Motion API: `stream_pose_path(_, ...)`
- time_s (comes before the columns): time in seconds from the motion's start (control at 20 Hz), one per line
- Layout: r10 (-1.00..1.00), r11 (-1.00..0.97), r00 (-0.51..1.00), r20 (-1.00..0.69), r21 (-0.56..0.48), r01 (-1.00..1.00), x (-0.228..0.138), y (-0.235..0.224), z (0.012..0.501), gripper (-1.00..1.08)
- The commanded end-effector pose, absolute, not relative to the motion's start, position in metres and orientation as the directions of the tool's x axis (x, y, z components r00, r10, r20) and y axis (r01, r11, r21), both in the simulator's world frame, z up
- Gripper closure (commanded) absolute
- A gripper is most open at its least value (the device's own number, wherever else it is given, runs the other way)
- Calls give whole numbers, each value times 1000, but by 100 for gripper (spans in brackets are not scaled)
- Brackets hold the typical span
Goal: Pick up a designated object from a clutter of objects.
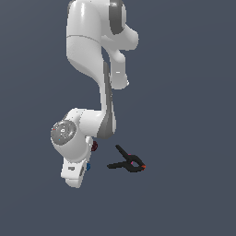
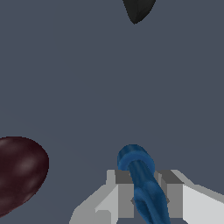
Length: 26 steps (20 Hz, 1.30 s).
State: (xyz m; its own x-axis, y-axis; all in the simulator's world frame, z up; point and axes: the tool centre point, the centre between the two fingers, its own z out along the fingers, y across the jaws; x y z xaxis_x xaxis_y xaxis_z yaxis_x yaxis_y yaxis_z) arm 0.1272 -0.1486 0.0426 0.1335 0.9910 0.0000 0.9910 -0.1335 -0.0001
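The designated object (image 2: 141, 177) is a tiny bright blue knobbly piece with a thin stem. In the wrist view it sits between my two grey fingers, and both pads touch its stem. My gripper (image 2: 146, 181) is shut on it, low over the floor. In the exterior view only a blue speck of the designated object (image 1: 87, 166) shows beside the white hand (image 1: 74, 171), which hides the fingers. The rest of the clutter lies close by. The dark red bumpy ball (image 2: 17, 173) rests just to one side, apart from the fingers.
The dark red ball (image 1: 94, 146) peeks out behind the wrist. A black spring clamp (image 1: 129, 162) with red-orange tips lies to the exterior view's right of the hand. One black tip of the clamp (image 2: 138, 11) shows in the wrist view. The floor is plain grey-blue.
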Motion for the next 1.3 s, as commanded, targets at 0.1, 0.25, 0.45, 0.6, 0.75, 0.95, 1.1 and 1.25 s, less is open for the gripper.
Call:
stream_pose_path(0.1,991,-133,133,0,0,991,127,-149,43,108)
stream_pose_path(0.25,991,-133,133,0,0,991,127,-149,43,108)
stream_pose_path(0.45,991,-133,133,0,0,991,126,-148,46,108)
stream_pose_path(0.6,991,-133,133,0,0,991,124,-147,53,108)
stream_pose_path(0.75,991,-133,133,0,0,991,120,-146,65,108)
stream_pose_path(0.95,991,-133,133,0,0,991,112,-143,87,108)
stream_pose_path(1.1,991,-133,133,-1,0,991,105,-140,109,108)
stream_pose_path(1.25,991,-133,133,-1,0,991,95,-136,136,108)
